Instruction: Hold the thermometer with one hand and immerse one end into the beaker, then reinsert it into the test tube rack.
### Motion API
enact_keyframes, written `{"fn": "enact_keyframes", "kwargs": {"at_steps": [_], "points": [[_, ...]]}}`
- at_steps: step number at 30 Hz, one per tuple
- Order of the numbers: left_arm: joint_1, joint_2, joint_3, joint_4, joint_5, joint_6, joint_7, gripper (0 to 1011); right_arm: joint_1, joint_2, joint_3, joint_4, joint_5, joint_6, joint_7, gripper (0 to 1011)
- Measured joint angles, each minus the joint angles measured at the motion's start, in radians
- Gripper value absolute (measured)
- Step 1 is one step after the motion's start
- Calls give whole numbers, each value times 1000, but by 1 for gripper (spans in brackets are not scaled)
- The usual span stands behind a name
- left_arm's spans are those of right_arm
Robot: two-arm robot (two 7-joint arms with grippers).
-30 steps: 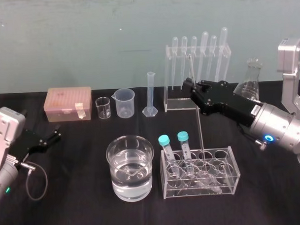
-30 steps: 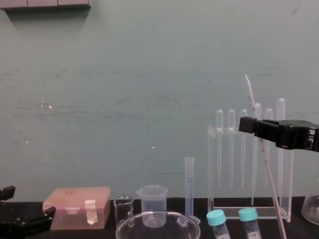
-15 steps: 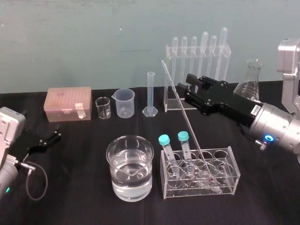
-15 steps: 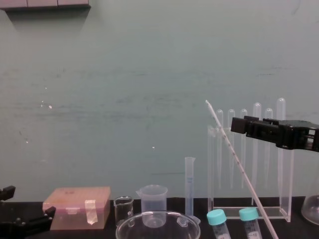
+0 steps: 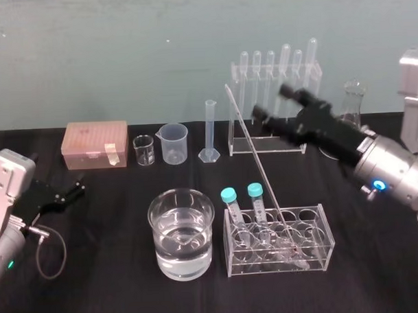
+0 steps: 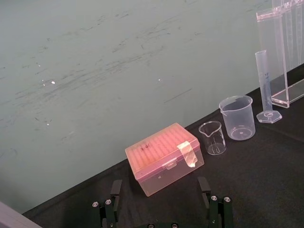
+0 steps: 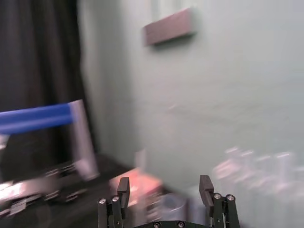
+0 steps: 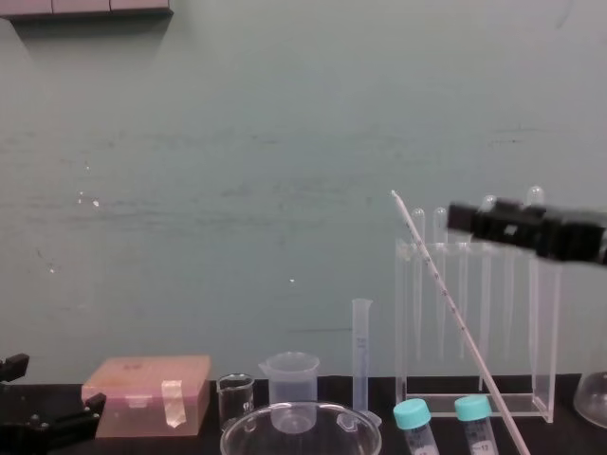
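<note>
While the left claw (image 5: 71, 189) lies parted at left, the right claw (image 5: 270, 101) hangs parted beside the thermometer (image 5: 253, 151).

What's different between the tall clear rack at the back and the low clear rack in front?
The tall rack stands at the back; the low rack sits in front, beside the water-filled beaker. The tall rack holds bulb-topped pipettes hanging upright; the low rack holds two teal-capped tubes and the thermometer, which leans with its lower end inside. Both are clear.
</note>
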Motion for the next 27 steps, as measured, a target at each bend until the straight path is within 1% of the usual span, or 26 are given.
{"fn": "enact_keyframes", "kwargs": {"at_steps": [1,2,4,5,6,7,8,10,11,15,17,20,27], "points": [[0,0,0,0,0,0,0,1008,-6,-5,11,-3,-15,-15,-27,959],[0,0,0,0,0,0,0,1008,-19,-15,33,-7,-53,-47,-98,978],[0,0,0,0,0,0,0,1008,-32,-28,56,-10,-90,-62,-179,998],[0,0,0,0,0,0,0,1008,-46,-39,72,-8,-138,-66,-267,1003],[0,0,0,0,0,0,0,1008,-51,-42,77,-5,-170,-66,-314,1002],[0,0,0,0,0,0,0,1008,-56,-43,80,0,-200,-61,-356,1002],[0,0,0,0,0,0,0,1008,-65,-45,81,12,-251,-43,-419,1003],[0,0,0,0,0,0,0,1008,-73,-46,78,26,-294,-15,-470,1003],[0,0,0,0,0,0,0,1008,-81,-47,72,41,-323,15,-505,1002],[0,0,0,0,0,0,0,1008,-93,-51,59,72,-368,65,-542,1002],[0,0,0,0,0,0,0,1008,-95,-54,52,88,-391,75,-551,1002],[0,0,0,0,0,0,0,1008,-95,-59,47,103,-410,79,-555,1002],[0,0,0,0,0,0,0,1008,-95,-58,48,100,-407,79,-555,1003]]}}
